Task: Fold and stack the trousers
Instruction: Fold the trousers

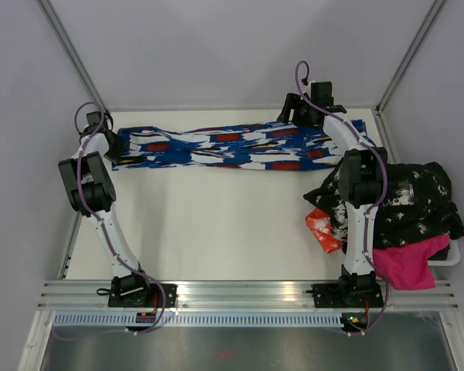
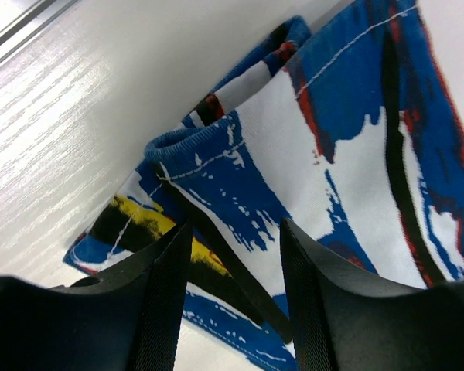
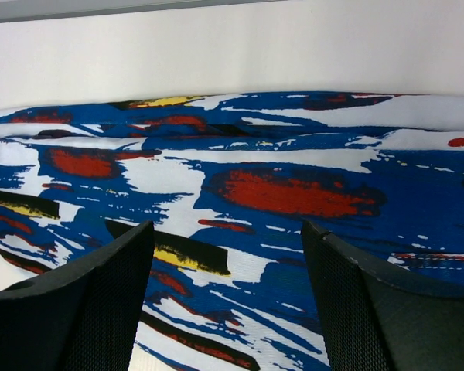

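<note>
We see soft royal-blue trousers [image 1: 232, 147], splashed white, red and yellow, lying along a white table [image 1: 216, 232]. Our left gripper [image 2: 233, 239] and right gripper [image 3: 227, 232] sit at opposite ends, fingers apart.

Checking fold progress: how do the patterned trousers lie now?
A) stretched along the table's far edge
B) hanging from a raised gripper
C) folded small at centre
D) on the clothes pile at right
A: the trousers lie spread full length along the far edge of the table.
</note>
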